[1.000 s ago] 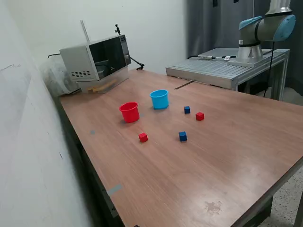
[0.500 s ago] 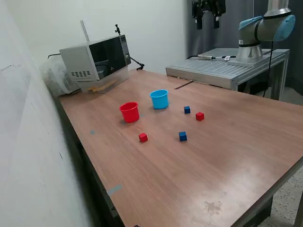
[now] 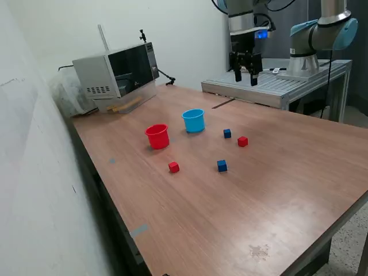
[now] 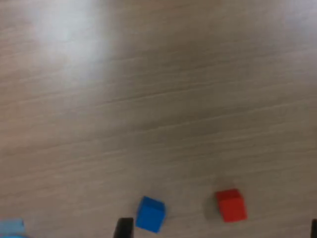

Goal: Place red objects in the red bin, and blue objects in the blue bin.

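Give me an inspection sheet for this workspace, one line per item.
Surface: wooden table, a small stain near its front edge.
Job's things: red bin and blue bin upright, side by side; two red cubes and two blue cubes loose on the table, none in a bin.
Clutter: microwave at the far corner.
Grippers: tool open, high above the table, holding nothing.
Cables: one runs behind the microwave.
Surroundings: white wall, metal platform carrying the arm's base.
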